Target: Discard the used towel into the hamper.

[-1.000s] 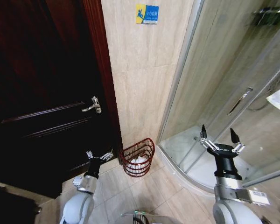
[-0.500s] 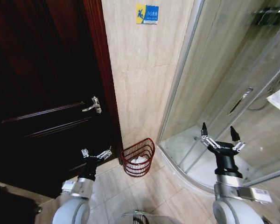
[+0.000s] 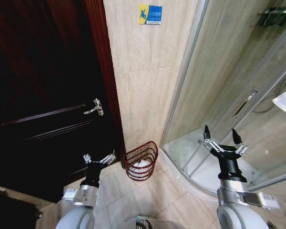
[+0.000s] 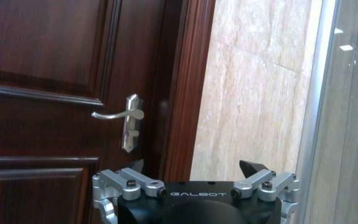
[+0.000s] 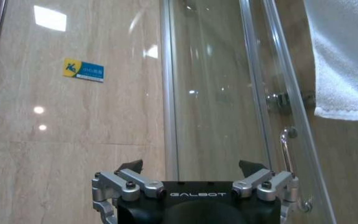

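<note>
So the setting is a bathroom corner: dark wooden door (image 3: 43,100) on the left, a strip of beige tiled wall (image 3: 143,86) in the middle, curved glass shower enclosure (image 3: 229,81) on the right. The hamper (image 3: 141,161) sits on the floor tiles right at the foot of that wall, tucked between the door frame and the shower's curved base, and it already has something white and crumpled in the bottom, probably towel, though I can't say for sure.

A white towel (image 5: 347,56) hangs on the shower side, up high past the door handle, near the head view's right edge. It lies up and to the right of the right gripper (image 3: 220,143), so I'd guess that arm is the nearer one for grabbing it. That gripper is raised in front of the glass, jaws spread wide, holding nothing.

The left gripper (image 3: 99,159) is low down, just beside the hamper on the door side, fingers also apart and empty.
</note>
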You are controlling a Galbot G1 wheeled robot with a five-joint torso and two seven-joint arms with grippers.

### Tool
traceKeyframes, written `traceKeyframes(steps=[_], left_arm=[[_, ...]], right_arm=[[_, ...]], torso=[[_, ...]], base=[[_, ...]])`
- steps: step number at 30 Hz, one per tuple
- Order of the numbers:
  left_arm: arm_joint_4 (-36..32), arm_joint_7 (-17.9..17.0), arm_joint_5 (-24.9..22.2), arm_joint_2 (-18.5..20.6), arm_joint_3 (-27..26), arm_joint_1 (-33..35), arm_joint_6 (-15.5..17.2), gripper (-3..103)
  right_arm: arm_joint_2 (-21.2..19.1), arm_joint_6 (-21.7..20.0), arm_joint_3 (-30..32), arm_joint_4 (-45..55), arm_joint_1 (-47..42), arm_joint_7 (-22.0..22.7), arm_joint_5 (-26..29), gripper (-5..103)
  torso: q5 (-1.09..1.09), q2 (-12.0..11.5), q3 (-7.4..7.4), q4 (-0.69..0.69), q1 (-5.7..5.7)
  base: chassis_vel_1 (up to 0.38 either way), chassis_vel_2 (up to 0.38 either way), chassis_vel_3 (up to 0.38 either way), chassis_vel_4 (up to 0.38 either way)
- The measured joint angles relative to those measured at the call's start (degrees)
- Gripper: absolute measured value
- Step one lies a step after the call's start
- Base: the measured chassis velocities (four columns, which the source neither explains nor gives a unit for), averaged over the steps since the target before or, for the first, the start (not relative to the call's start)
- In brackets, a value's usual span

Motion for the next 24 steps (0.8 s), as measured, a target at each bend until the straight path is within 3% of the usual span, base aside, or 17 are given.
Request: traceKeyframes(steps=[7, 12, 24], left_arm=[[0.2, 0.1, 0.0, 0.1, 0.0, -0.1, -0.1, 100], [0.3, 0.2, 0.0, 0.1, 0.0, -0.1, -0.1, 100], [0.4, 0.2, 0.0, 0.1, 0.0, -0.2, -0.1, 100]], right_arm=[[-0.1, 1.5, 0.9, 0.0, 0.2, 0.9, 0.1, 100], [-0.4, 4.8, 3.0, 0.0, 0.8, 1.9, 0.2, 100], [-5.3, 5.7, 15.4, 0.0, -0.8, 0.2, 10.3, 100]], torso=[[0.00, 0.0, 0.00, 0.00, 0.00], [0.00, 0.0, 0.00, 0.00, 0.00], [0.01, 0.0, 0.00, 0.00, 0.00]], base=[[0.000, 0.000, 0.000, 0.000], [0.000, 0.000, 0.000, 0.000], [0.000, 0.000, 0.000, 0.000]])
